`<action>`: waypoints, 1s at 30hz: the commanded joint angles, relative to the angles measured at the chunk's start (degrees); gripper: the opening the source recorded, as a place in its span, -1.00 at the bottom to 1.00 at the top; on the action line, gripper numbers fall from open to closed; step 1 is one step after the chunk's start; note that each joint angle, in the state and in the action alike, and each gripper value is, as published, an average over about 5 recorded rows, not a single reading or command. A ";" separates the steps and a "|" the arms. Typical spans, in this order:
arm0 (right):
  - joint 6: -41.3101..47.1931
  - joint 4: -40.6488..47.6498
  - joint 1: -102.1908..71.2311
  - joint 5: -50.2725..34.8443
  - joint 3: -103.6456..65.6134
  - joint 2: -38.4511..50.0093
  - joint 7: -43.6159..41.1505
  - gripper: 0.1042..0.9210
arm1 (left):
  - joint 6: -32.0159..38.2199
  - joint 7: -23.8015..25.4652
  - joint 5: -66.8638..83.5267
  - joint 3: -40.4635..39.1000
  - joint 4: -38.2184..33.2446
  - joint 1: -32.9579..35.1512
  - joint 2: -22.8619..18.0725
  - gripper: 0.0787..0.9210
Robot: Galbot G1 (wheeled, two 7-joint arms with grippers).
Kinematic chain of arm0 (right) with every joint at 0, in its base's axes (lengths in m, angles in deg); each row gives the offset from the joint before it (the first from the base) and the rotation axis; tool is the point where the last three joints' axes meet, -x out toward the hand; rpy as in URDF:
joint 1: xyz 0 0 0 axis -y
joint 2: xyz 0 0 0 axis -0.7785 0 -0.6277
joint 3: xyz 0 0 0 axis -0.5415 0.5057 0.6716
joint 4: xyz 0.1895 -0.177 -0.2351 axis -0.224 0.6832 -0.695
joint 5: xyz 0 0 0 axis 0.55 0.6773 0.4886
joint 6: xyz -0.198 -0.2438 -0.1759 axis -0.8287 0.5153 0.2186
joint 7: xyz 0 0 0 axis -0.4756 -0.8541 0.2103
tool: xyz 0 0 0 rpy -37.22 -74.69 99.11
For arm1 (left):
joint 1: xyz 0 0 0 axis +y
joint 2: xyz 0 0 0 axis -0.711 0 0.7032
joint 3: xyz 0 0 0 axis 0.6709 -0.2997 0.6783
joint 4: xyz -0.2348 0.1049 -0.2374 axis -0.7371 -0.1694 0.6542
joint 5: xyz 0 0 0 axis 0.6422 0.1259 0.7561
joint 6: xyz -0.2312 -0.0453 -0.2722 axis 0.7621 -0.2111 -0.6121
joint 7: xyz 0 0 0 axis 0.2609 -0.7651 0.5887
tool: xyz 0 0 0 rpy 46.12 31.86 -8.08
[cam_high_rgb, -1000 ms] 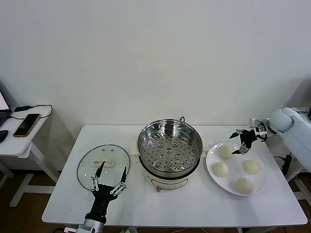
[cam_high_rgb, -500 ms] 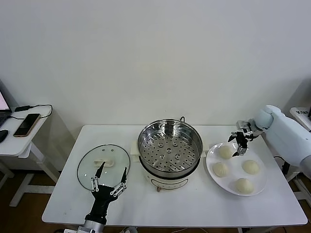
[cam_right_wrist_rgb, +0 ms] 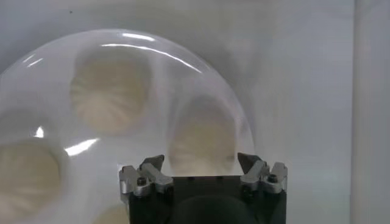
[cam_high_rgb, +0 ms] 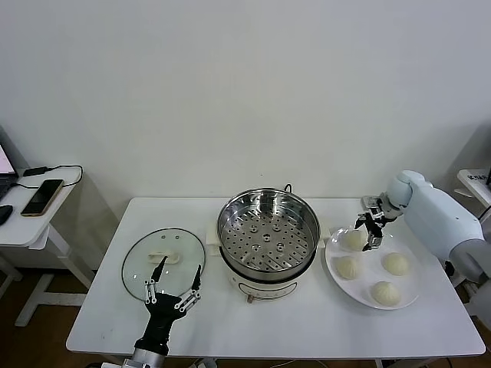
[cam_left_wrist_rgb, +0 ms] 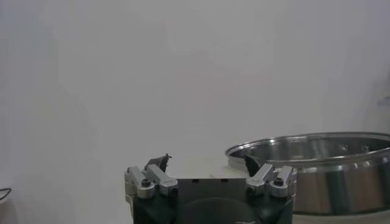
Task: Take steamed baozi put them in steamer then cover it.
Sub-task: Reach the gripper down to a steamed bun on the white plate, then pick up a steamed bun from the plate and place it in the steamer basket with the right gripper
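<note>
Right gripper (cam_high_rgb: 370,232) over plate (cam_high_rgb: 410,295), jaws open astride 12 o'clock baozi (cam_high_rgb: 354,239). Steamer (cam_high_rgb: 268,230) empty mid-counter; cover (cam_high_rgb: 163,259) at 9 o'clock. Left gripper (cam_high_rgb: 173,280) parked, jaws open.

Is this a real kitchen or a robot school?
Probably a robot test room, not a kitchen. A plain white table stands by a bare white wall, holding only a steamer, a glass lid and a plate of baozi. A side desk holds a phone.
</note>
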 commanded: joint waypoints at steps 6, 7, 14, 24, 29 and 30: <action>0.24 -0.59 -0.23 0.43 0.72 -0.15 0.74 0.37 | 1.28 0.87 0.60 0.04 -0.08 -0.19 0.17 0.77; 0.27 -1.36 -0.11 0.17 0.92 0.28 0.75 0.35 | 1.31 0.86 0.64 0.04 0.01 -0.31 0.22 0.77; -1.57 -13.57 4.26 -2.37 3.21 6.77 -0.88 0.29 | 1.15 0.76 0.85 -0.16 -0.14 -0.82 0.35 0.77; -17.34 -33.98 26.79 -8.40 17.97 12.89 -2.93 0.28 | 1.07 0.75 1.11 -0.43 -0.94 -1.37 1.25 0.77; -23.09 -41.30 36.61 -9.34 24.29 10.05 -2.03 0.30 | 0.87 0.68 1.11 -0.82 -1.93 -1.24 1.16 0.77; -23.92 -42.60 37.75 -9.44 25.41 9.15 -1.80 0.30 | 0.86 0.65 1.10 -0.86 -2.07 -1.15 1.14 0.77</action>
